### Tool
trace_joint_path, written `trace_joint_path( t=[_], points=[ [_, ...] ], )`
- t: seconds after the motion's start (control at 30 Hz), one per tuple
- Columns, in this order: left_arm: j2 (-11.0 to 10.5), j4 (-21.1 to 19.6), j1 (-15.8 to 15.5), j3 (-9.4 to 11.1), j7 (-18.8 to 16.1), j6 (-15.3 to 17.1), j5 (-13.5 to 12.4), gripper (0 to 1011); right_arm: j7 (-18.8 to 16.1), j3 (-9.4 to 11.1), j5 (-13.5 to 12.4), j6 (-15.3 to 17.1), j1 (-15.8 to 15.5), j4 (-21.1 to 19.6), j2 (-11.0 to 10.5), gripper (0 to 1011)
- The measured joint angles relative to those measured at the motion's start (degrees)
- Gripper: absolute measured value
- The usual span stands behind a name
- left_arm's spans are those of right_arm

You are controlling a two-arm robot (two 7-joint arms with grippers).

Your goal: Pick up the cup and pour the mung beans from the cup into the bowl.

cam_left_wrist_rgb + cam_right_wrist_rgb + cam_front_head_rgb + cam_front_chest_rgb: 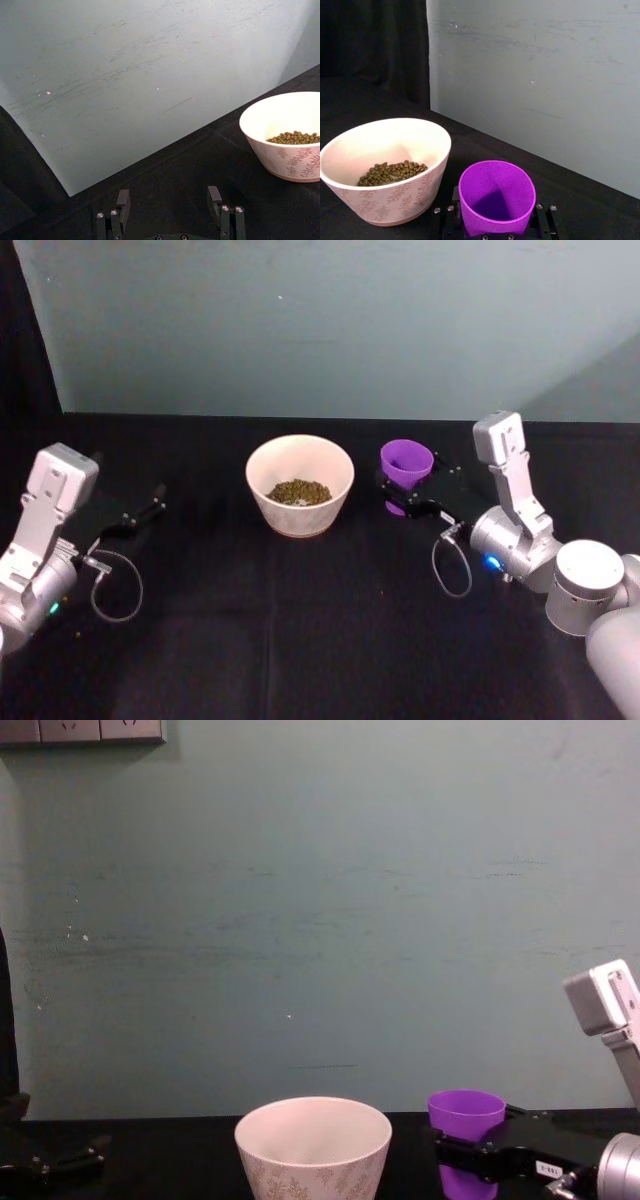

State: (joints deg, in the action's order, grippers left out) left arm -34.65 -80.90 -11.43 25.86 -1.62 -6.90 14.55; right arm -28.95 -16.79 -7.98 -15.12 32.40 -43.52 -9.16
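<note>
Behind the black table [300, 640] runs a pale green wall [320, 920], with a strip of wall sockets [80, 730] cut off at the top left corner of the chest view. Nothing lies between the bowl [300, 485] and the cup [406, 466]; a bare strip of black cloth separates them.

The bowl stands upright near the middle of the table, white with a faint leaf pattern on its outer wall, and a layer of mung beans [299, 492] lies in its bottom. The purple cup sits just to the bowl's right, upright or nearly so, its mouth facing up. In the right wrist view the cup's inside looks bare purple, with no beans to be made out. Its lower half is partly hidden by the black fingers there and in the chest view, so whether its base rests on the table cannot be told.

The right gripper [408, 498] is clamped around the cup's lower wall, one finger on each side.

The left gripper [140, 512] is parked at the left side of the table, well apart from the bowl, with its fingers [122, 200] spread wide and holding nothing. In the chest view it is only a dark shape at the lower left edge.
</note>
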Motion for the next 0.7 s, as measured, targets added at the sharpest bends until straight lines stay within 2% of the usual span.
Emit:
trace_joint_path(
  t=[0.7],
  points=[
    [0.00, 0.00, 0.00, 0.00, 0.00, 0.00, 0.00, 1011, -0.04, -2.07, -1.16, -0.02, 0.23, -0.44, -0.76, 729]
  ],
)
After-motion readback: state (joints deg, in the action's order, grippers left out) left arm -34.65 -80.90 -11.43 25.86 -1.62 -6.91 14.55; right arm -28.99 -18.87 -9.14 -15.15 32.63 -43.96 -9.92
